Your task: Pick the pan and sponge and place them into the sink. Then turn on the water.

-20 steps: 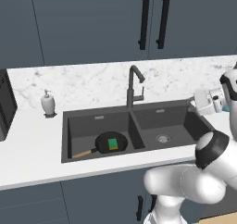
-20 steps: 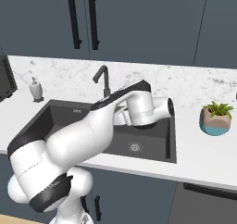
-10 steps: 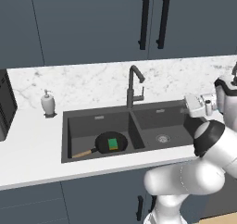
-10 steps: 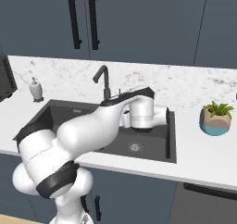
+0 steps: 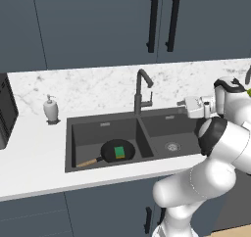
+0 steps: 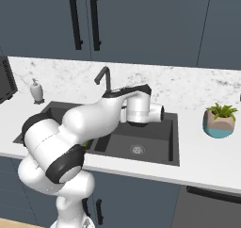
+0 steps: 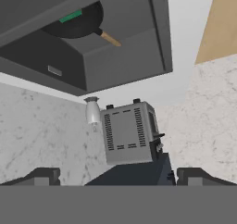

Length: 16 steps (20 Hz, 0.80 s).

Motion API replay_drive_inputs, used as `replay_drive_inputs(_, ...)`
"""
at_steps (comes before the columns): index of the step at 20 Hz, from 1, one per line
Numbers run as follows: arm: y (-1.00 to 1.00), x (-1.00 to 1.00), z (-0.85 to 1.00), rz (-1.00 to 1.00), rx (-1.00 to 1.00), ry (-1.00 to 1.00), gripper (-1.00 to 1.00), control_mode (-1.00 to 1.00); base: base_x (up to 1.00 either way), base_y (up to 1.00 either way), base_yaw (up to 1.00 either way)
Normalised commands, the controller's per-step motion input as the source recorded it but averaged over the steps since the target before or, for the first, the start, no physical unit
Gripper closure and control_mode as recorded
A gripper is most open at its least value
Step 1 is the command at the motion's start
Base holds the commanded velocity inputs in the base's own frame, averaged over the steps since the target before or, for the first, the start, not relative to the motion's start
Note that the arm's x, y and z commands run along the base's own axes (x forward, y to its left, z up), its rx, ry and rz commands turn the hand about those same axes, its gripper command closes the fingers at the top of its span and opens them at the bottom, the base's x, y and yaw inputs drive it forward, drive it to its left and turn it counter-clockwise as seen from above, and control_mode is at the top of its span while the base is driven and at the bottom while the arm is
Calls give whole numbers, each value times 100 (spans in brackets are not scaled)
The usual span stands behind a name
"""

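Observation:
The black pan (image 5: 109, 150) lies in the left basin of the dark grey sink (image 5: 166, 118), its wooden handle (image 5: 88, 162) pointing front-left. The green sponge (image 5: 119, 152) rests on the pan. The hand view, rolled upside down, looks across the sink at the pan (image 7: 78, 24) and sponge (image 7: 70, 16). My gripper (image 5: 186, 105) hovers over the right basin's back rim, right of the faucet (image 5: 141, 91), aimed left. Its fingertips (image 7: 44, 176) stand wide apart, so the gripper (image 7: 118, 177) is open and holds nothing. No water shows at the faucet's spout.
A white soap dispenser (image 5: 50, 107) stands on the marble counter left of the sink, beside a black appliance (image 5: 6, 111). A potted plant (image 6: 220, 121) sits on the counter to the right. Dark cabinets hang above the faucet (image 6: 104, 76).
The hand has swung left from the right end of the counter toward the faucet. Its jaws stayed open. Pan and sponge have not moved.

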Motion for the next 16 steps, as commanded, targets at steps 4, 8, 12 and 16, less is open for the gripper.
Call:
replay_drive_inputs(4, 0, 27, -5, 0, 14, -6, -100, -100, 0, 0, 0)
replay_drive_inputs(8, 0, 12, -24, 0, 8, -9, -100, -100, 0, 0, 0)
replay_drive_inputs(12, 0, 8, -19, -1, 3, -6, -100, -100, 0, 0, 0)
replay_drive_inputs(16, 0, 26, -1, -7, 0, -2, -100, -100, 0, 0, 0)
